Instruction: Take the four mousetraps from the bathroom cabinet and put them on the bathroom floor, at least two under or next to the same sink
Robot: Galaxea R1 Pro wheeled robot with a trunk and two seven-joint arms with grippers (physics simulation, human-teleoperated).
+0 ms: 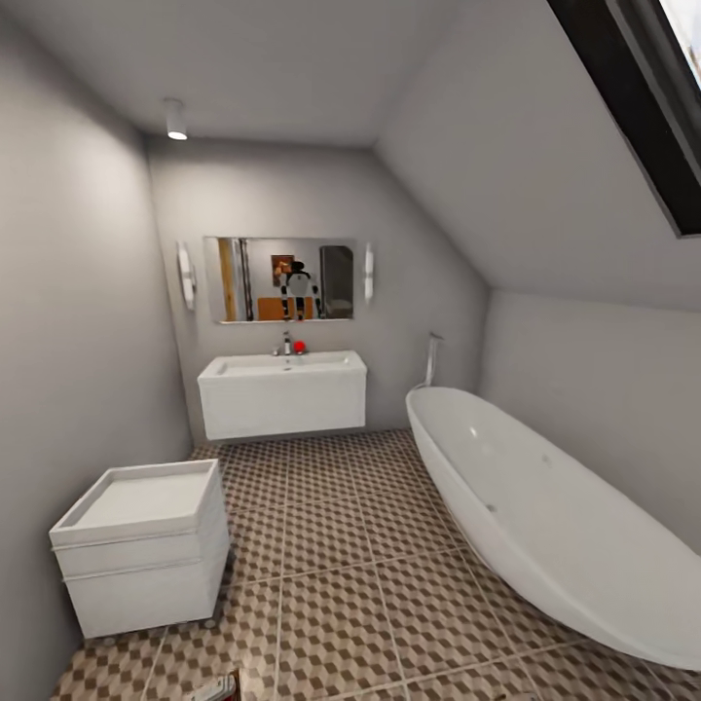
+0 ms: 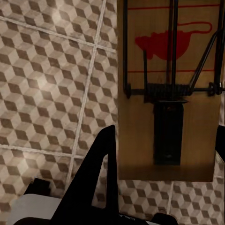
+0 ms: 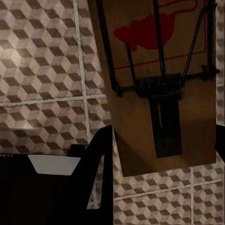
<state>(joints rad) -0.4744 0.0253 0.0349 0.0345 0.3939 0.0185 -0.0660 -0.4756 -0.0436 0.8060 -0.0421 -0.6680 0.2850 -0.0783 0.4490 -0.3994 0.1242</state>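
Two mousetraps are counted: one (image 2: 168, 89) is gripped by the left end effector (image 2: 161, 154), one (image 3: 161, 89) by the right end effector (image 3: 164, 150), both carried above the bathroom floor (image 1: 331, 545). One sink (image 1: 282, 368) is seen ahead; both traps are best lowered flat beside it before being let go.

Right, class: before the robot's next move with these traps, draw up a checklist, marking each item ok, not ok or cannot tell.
1. Left pincer grips a mousetrap: ok.
2. Right pincer grips the second mousetrap: ok.
3. Cube-pattern floor lies beneath both traps: ok.
4. Sink in sight, against the far wall: ok.
5. Traps under or beside that sink: not ok, it stands well ahead.
6. Where the other two traps are: cannot tell.
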